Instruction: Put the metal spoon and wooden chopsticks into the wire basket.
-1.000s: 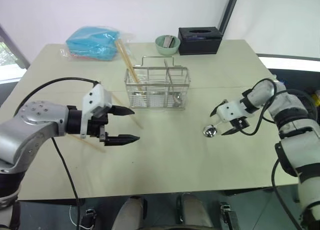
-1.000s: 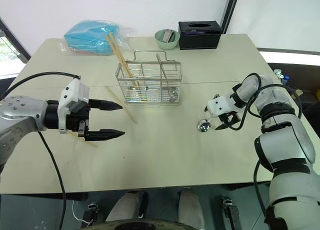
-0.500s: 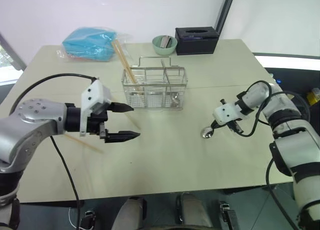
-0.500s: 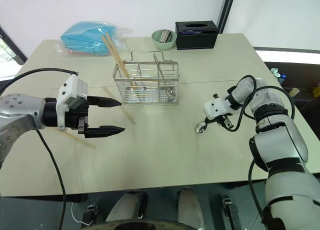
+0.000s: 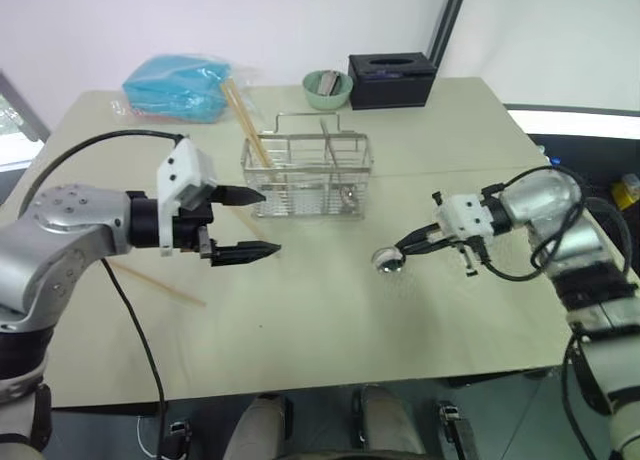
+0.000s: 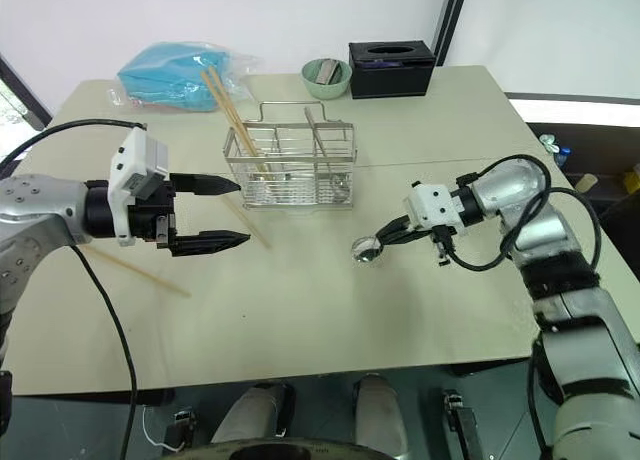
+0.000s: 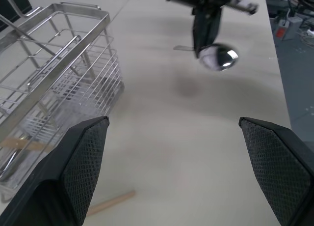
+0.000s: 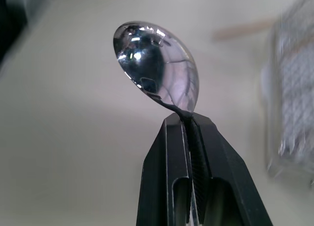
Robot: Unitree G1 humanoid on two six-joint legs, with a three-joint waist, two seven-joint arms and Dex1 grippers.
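1. Your small shiny silver metal spoon (image 5: 388, 259) is pinched at the handle by the right gripper (image 5: 412, 247), whose two black fingers are closed together on it. The round bowl sticks out past the fingertips, raised above the beige table (image 5: 330, 320).
2. You'll find the spoon in front of the rectangular silver wire-mesh basket (image 5: 306, 177), apart from it and a little towards its right end.
3. Two long light-tan wooden chopsticks (image 5: 245, 120) stand tilted in the basket's left compartment, their tops leaning back and to the left above the rim.
4. Another thin tan wooden stick (image 5: 156, 282) lies flat on the table at your left, below the left arm, well apart from the basket. One more stick end shows on the table just in front of the basket's left corner in the left wrist view.
5. Your left gripper (image 5: 254, 222) hangs over the table just left of the basket's front, fingers spread wide with nothing between them.
6. Behind the basket you have a crumpled blue plastic bag (image 5: 178, 86), a small pale-green bowl (image 5: 327, 88) and a black tissue box (image 5: 392, 79) along the far edge.
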